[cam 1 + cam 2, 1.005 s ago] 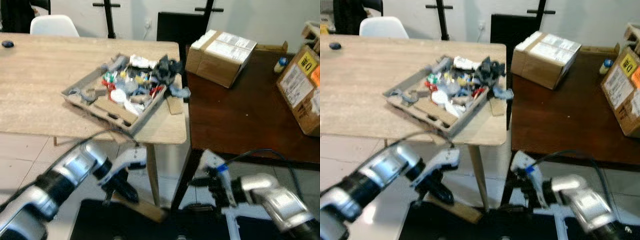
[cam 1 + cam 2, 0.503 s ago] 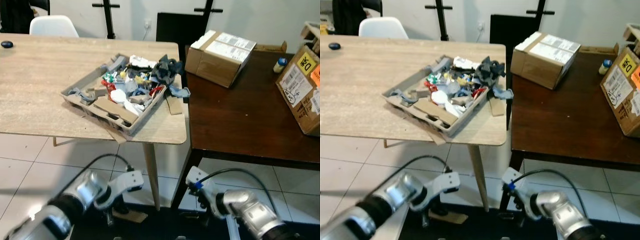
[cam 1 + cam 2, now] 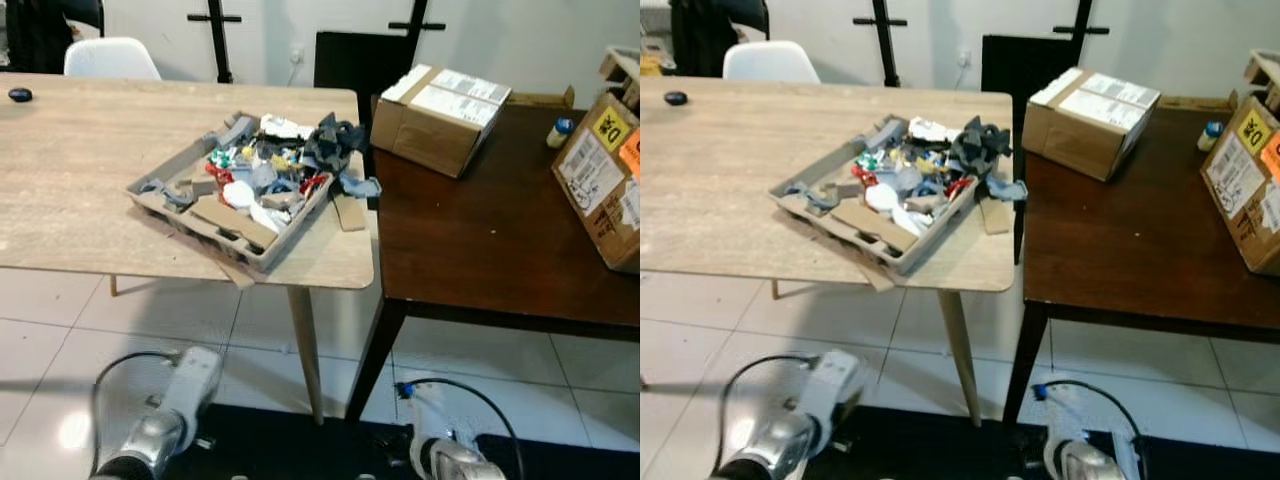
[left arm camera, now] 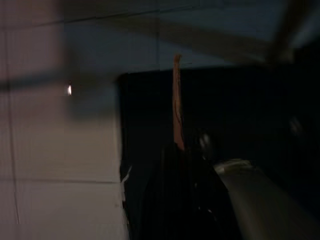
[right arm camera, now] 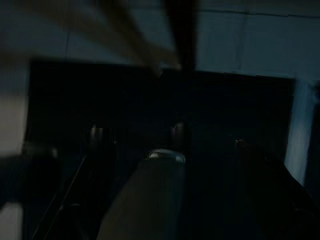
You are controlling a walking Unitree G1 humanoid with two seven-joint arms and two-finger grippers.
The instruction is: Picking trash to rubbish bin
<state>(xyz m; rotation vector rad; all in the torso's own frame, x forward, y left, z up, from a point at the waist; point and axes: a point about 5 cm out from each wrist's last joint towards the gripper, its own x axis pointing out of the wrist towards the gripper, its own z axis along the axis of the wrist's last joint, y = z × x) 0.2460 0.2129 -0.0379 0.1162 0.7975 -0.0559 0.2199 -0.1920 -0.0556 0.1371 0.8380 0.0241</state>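
Observation:
A grey pulp tray (image 3: 160, 193) heaped with mixed trash (image 3: 265, 170) sits on the light wooden table (image 3: 70, 190), near its right end. A loose cardboard bit (image 3: 348, 212) lies beside the tray. My left arm (image 3: 175, 405) hangs low at the bottom left. In the dark left wrist view, my left gripper (image 4: 178, 147) is shut on a thin brown cardboard piece (image 4: 176, 95), seen edge-on over the black rubbish bin (image 4: 235, 110). My right arm (image 3: 440, 460) hangs low at the bottom; its wrist view is dark over the bin (image 5: 100, 100).
The black bin (image 3: 290, 448) stands on the tiled floor before the table leg (image 3: 303, 345). A dark brown table (image 3: 480, 240) on the right carries two cardboard boxes (image 3: 440, 105) (image 3: 605, 170) and a small bottle (image 3: 561, 131). A white chair (image 3: 110, 55) stands behind.
Both arms have dropped steadily toward the bin; the left gripper and its cardboard piece have sunk toward the eye views' bottom edge. The tray has not moved.

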